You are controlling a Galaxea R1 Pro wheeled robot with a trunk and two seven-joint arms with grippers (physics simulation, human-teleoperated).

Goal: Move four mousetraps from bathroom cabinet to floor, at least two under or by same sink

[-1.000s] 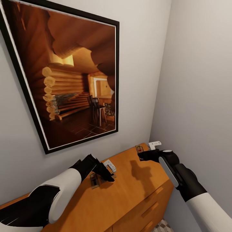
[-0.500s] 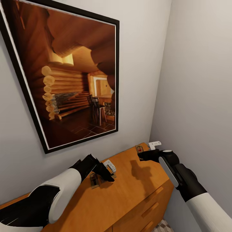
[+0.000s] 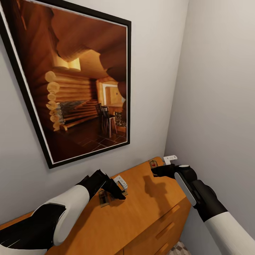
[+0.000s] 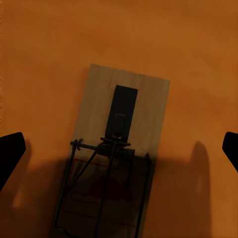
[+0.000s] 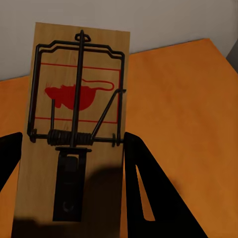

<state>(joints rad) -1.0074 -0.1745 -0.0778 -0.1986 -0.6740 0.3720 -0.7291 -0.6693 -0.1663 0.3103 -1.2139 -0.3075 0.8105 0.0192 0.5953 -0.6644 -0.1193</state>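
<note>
Three mousetraps show on the orange-brown cabinet (image 3: 141, 209). Two mousetraps lie flat side by side on the cabinet top. My left gripper (image 3: 114, 193) (image 4: 119, 148) hovers just above one of them, open, its dark fingertips (image 4: 11, 148) wide apart on either side of the board. The third mousetrap (image 3: 153, 164) (image 5: 74, 119) is at the cabinet's back right corner by the wall, its far end raised against the grey wall. My right gripper (image 3: 156, 170) (image 5: 72, 166) is shut on it, its fingers (image 5: 141, 183) pressing the board's long edges.
A large black-framed picture (image 3: 74, 81) of a log cabin hangs on the wall above the cabinet. Grey walls meet in a corner (image 3: 177, 88) just behind my right gripper. Drawer fronts with bar handles (image 3: 166, 230) face down-right. A patch of patterned floor (image 3: 179, 249) shows below.
</note>
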